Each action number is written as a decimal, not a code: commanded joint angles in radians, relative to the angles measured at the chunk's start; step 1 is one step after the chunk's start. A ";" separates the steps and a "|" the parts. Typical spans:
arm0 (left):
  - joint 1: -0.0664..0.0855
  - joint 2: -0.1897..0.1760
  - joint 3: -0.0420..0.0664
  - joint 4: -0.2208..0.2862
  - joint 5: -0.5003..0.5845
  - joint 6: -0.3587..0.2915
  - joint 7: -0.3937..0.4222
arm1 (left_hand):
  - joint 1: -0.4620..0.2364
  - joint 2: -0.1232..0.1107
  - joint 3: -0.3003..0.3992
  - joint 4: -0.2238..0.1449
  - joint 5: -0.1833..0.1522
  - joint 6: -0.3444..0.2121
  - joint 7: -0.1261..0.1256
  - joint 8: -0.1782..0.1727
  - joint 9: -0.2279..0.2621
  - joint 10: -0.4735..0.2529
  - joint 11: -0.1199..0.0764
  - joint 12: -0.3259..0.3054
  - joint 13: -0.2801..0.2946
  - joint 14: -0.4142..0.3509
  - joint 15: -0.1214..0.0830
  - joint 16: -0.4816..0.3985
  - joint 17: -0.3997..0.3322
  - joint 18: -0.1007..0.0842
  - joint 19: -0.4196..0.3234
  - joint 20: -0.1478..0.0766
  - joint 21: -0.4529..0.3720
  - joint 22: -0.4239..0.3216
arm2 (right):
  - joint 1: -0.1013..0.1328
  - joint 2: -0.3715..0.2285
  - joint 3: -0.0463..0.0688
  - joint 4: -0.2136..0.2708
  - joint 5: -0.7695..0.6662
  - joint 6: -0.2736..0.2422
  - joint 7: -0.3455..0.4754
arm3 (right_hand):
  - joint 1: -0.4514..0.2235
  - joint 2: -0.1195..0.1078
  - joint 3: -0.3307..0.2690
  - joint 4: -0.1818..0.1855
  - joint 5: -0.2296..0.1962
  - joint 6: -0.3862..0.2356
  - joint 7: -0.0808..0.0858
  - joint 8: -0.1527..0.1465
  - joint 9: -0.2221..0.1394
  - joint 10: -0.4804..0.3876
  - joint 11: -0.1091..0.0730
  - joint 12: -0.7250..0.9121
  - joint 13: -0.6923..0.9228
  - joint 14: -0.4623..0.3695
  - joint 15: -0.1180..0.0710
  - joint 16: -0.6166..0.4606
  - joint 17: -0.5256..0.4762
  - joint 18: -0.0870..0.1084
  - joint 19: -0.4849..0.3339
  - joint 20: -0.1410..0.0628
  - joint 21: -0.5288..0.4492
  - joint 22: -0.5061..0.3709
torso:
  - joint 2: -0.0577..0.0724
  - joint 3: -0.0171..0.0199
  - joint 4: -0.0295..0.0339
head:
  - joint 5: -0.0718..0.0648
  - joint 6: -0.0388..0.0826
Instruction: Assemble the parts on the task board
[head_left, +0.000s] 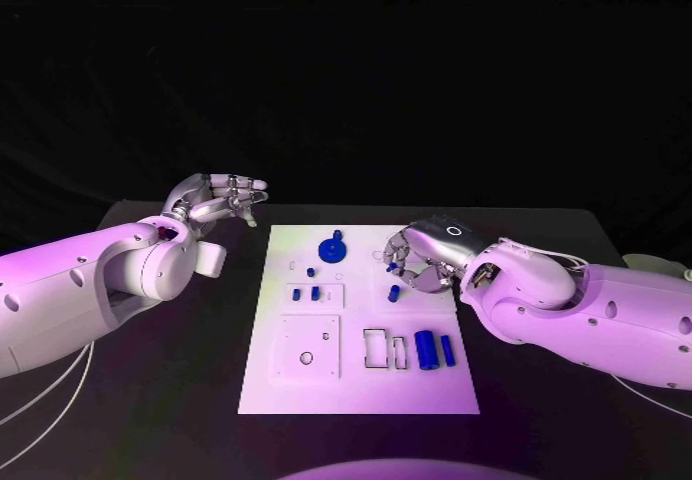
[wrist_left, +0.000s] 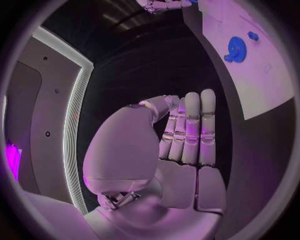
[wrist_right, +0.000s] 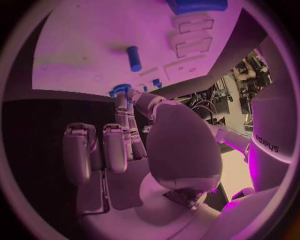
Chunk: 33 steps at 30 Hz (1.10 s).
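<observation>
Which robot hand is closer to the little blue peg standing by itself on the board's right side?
The right robot hand. It hovers right beside the peg. The left robot hand is off the board, past its far left corner.

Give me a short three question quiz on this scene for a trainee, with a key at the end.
1. True or false: the left hand is over the board.
2. Which hand is over the board's far right edge? A) left B) right C) neither
3. Fill in: the two blue cylinders lie on their sides near the board's ____ edge, as seen from the head.

Key:
1. False; it hovers over the black table, off the board's far left corner.
2. B; the right hand hangs there, holding a small blue piece.
3. Right.
</observation>
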 joint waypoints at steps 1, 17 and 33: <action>0.001 0.010 -0.001 -0.002 0.006 0.026 0.002 | 0.005 -0.005 -0.002 -0.006 0.004 -0.005 0.001 -0.004 -0.002 -0.005 0.000 0.005 0.001 -0.008 -0.001 -0.004 -0.002 0.015 0.004 0.002 0.001 0.001 | -0.010 0.020 0.000 0.032 0.024 -0.021 0.012 | -0.008 -0.001 0.002 0.006 -0.002 0.000 -0.007 -0.001 0.001 0.002 0.006 -0.006 -0.001 0.054 -0.005 -0.006 -0.002 -0.012 0.058 -0.006 0.006 0.204 | 0.000 -0.0013 0.0005 | 0.025 -0.004; 0.001 0.056 -0.009 0.001 0.012 0.039 0.006 | -0.003 -0.004 -0.004 -0.003 0.002 -0.004 0.001 -0.003 -0.002 -0.005 0.000 0.010 0.002 -0.008 0.001 -0.004 -0.003 0.014 0.001 0.004 0.001 0.002 | -0.104 0.173 -0.016 0.004 0.013 0.011 0.040 | -0.006 -0.001 0.004 0.005 0.000 -0.002 -0.006 -0.002 0.001 0.001 0.006 -0.009 -0.002 0.053 -0.005 -0.010 -0.008 -0.012 0.058 -0.007 0.006 0.205 | -0.002 -0.0069 0.0051 | 0.088 -0.014; 0.002 0.064 -0.009 0.008 0.013 0.039 0.000 | -0.006 -0.004 -0.006 -0.002 0.002 -0.004 0.000 -0.003 -0.003 -0.007 0.000 0.012 0.002 -0.008 0.001 -0.003 -0.003 0.015 0.000 0.005 0.000 0.002 | -0.129 0.230 -0.021 -0.032 -0.011 0.046 0.023 | -0.010 -0.001 0.004 0.007 0.001 -0.005 -0.004 -0.004 0.001 0.001 0.008 -0.012 -0.002 0.053 -0.005 -0.011 -0.011 -0.013 0.059 -0.007 0.007 0.206 | -0.001 -0.0049 0.0042 | 0.105 -0.032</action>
